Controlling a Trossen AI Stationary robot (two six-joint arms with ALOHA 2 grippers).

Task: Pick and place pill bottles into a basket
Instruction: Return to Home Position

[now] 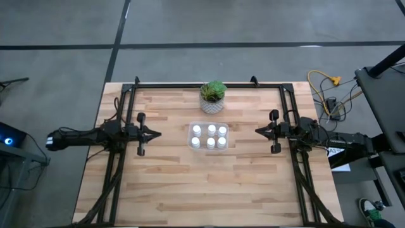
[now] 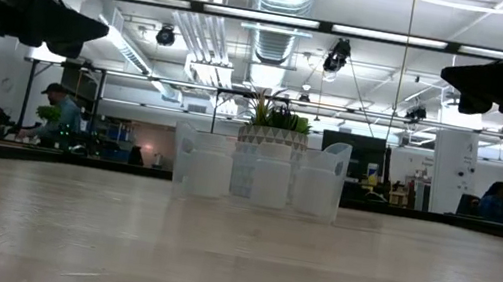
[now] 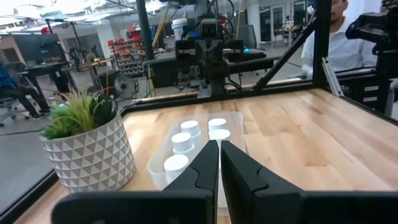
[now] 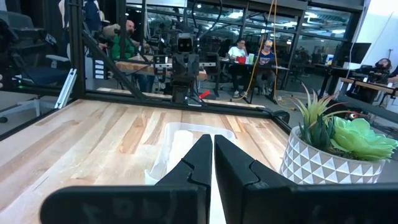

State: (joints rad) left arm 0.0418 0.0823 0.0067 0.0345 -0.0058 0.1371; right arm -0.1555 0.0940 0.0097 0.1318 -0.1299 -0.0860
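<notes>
The clear tray (image 1: 191, 135) sits at the table's middle and holds several small white pill bottles (image 1: 211, 129) standing upright in two rows. They also show in the low view (image 2: 209, 173) and the left wrist view (image 3: 181, 142). My left gripper (image 1: 158, 133) hovers shut and empty to the tray's left, above the table, pointing at the tray. My right gripper (image 1: 257, 131) hovers shut and empty to the tray's right, pointing at it. The right wrist view shows the tray (image 4: 180, 134) past its fingers.
A white patterned pot with a green plant (image 1: 213, 98) stands just beyond the tray toward the far edge. Black frame rails (image 1: 209, 84) run along the far edge and both sides. People sit in the room beyond the table.
</notes>
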